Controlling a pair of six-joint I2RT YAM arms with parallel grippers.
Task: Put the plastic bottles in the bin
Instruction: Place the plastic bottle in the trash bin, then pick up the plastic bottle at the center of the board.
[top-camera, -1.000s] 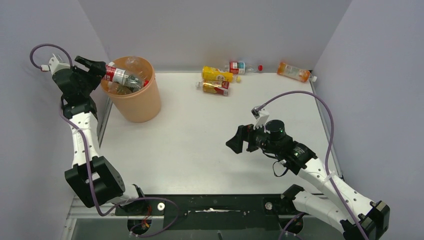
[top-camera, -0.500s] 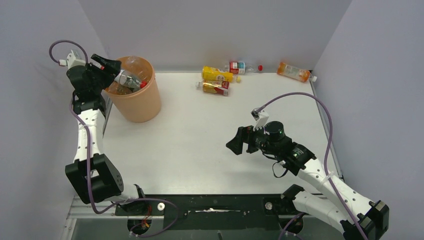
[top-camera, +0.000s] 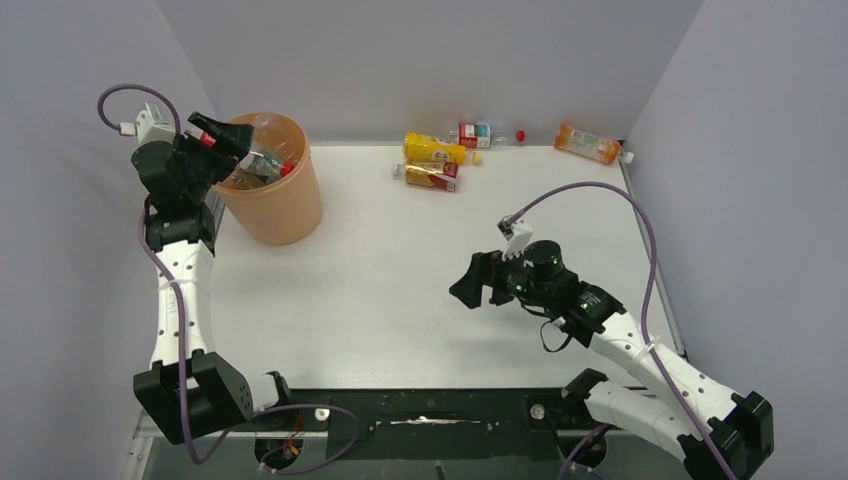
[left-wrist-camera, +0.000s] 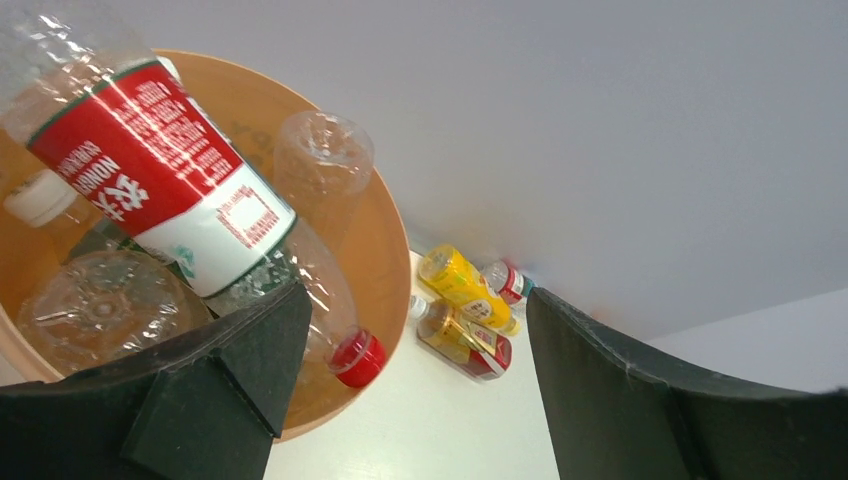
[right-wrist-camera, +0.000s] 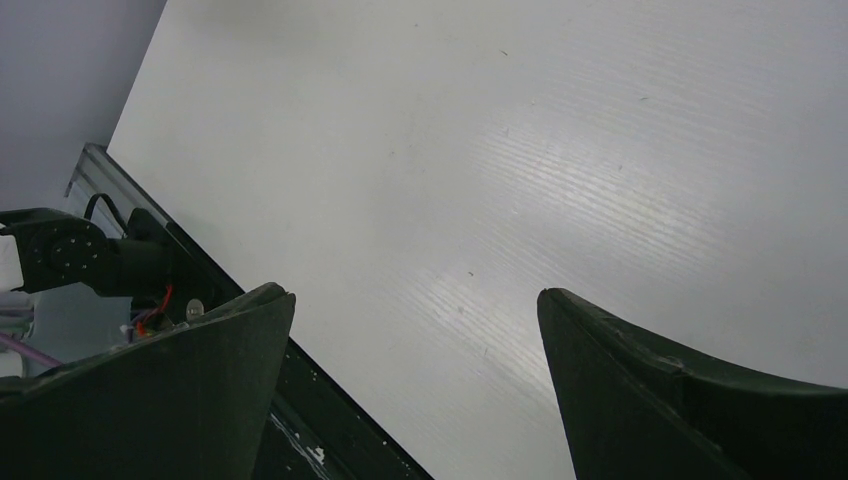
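The peach-orange bin (top-camera: 275, 210) stands at the far left of the table and holds several bottles. In the left wrist view a clear bottle with a red label (left-wrist-camera: 150, 170) and red cap lies slanted inside the bin (left-wrist-camera: 370, 230), on top of other clear bottles (left-wrist-camera: 100, 300). My left gripper (top-camera: 228, 135) hovers at the bin's left rim, open (left-wrist-camera: 410, 300) and empty, beside that bottle. A yellow bottle (top-camera: 433, 148), a red-gold bottle (top-camera: 430, 175), a clear red-labelled bottle (top-camera: 478, 133) and an orange bottle (top-camera: 588, 143) lie by the back wall. My right gripper (top-camera: 468, 285) is open (right-wrist-camera: 415, 300) and empty above bare table.
Grey walls close the table on the left, back and right. The black base rail (top-camera: 420, 410) runs along the near edge. The right wrist view shows white tabletop (right-wrist-camera: 480, 150) and the left arm's base.
My left gripper carried the red-labelled bottle over the bin's rim, let it go inside and now stands open. The right arm has barely moved.
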